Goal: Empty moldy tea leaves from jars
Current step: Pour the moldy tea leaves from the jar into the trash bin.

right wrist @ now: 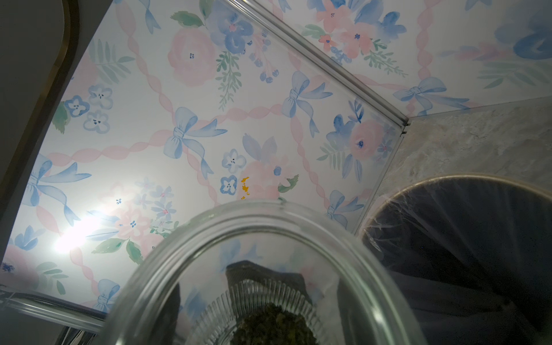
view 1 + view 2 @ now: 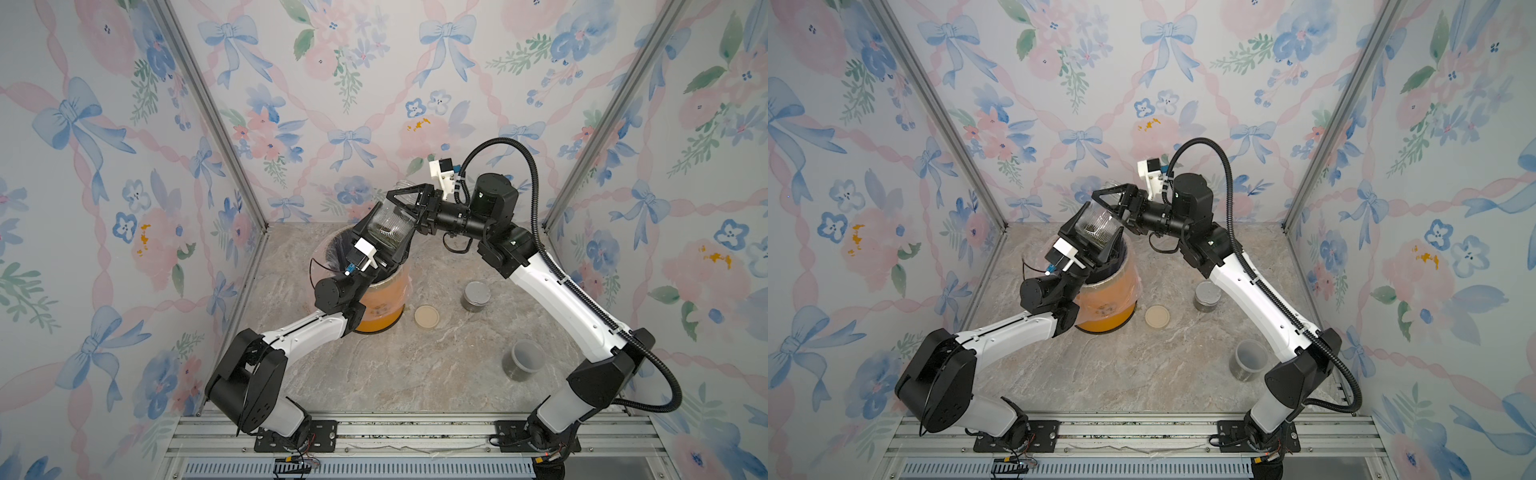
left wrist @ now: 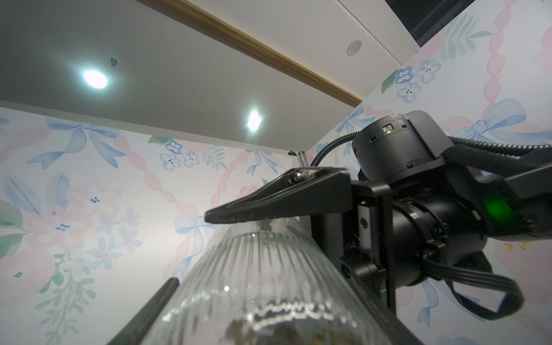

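Observation:
A ribbed clear jar (image 2: 388, 226) (image 2: 1096, 226) hangs tilted over the orange bin, lid off, mouth pointing up and back. A dark clump of tea leaves (image 1: 274, 325) lies at its bottom. My left gripper (image 2: 388, 235) (image 2: 1096, 235) is shut on the jar's lower body, with one of its fingers (image 3: 161, 298) along the glass. My right gripper (image 2: 399, 208) (image 2: 1106, 205) straddles the jar near its mouth. One of the right gripper's fingers (image 3: 283, 197) lies at the glass; whether it presses the glass I cannot tell. Two jars (image 2: 476, 296) (image 2: 523, 359) stand on the table to the right.
The orange bin (image 2: 382, 307) (image 2: 1108, 307) with its plastic liner stands at the back left, its open rim (image 1: 448, 179) right under the jar. A beige lid (image 2: 427, 316) (image 2: 1158, 316) lies flat beside the bin. Wallpapered walls close in on three sides.

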Motion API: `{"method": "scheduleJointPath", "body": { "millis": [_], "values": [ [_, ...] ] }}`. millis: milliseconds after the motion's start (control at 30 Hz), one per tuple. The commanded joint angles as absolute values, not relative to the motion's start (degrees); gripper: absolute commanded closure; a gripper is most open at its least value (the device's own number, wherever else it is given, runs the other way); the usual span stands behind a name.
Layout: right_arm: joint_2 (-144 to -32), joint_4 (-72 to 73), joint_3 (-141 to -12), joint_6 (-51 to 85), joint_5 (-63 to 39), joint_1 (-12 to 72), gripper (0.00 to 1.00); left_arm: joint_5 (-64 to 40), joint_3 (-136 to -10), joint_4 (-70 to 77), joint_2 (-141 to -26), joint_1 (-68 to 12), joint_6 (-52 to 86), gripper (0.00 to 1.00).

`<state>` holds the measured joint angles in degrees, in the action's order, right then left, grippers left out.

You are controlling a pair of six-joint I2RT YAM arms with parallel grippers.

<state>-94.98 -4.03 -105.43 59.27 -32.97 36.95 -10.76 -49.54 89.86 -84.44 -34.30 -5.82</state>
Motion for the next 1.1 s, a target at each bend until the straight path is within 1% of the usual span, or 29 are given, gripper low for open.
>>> {"method": "scheduleJointPath", "body": {
  "millis": [0, 33, 200, 333, 433, 633, 767, 933, 1067],
  "values": [
    [-96.56, -2.49, -107.78, 56.23, -34.66, 37.70, 0.00, -10.58, -48.27, 92.23, -81.03, -33.80, -6.93, 0.77],
    [-96.54, -2.12, -107.64, 56.16, -34.56, 37.71, 0.03, -10.12, -47.81, 92.20, -80.56, -33.60, -6.99, 0.77],
    [-96.59, -1.04, -106.74, 56.03, -34.39, 37.19, 0.03, -8.43, -45.36, 91.64, -78.18, -33.13, -8.73, 0.79],
    [-95.17, 1.07, -103.07, 56.91, -34.06, 35.76, 0.03, -6.21, -42.96, 89.86, -75.28, -33.13, -10.20, 0.80],
    [-92.27, 4.48, -98.43, 58.49, -34.06, 33.99, 0.03, -4.87, -42.63, 84.77, -72.56, -33.13, -11.18, 0.79],
    [-87.14, 8.51, -88.94, 60.32, -32.78, 29.49, 0.04, 1.55, -39.72, 75.81, -67.30, -33.23, -11.99, 0.79],
    [-84.12, 8.33, -83.97, 60.78, -32.62, 26.58, 0.04, 6.47, -37.05, 70.72, -62.90, -33.35, -10.91, 0.79],
    [-80.45, 1.66, -79.62, 56.16, -30.18, 24.82, 0.04, 11.17, -37.65, 55.64, -55.64, -33.38, -8.27, 0.79],
    [-78.14, -0.98, -76.45, 52.47, -28.18, 24.75, 0.03, 13.76, -41.74, 38.45, -53.17, -33.32, -6.61, 0.79]
  ]
}}
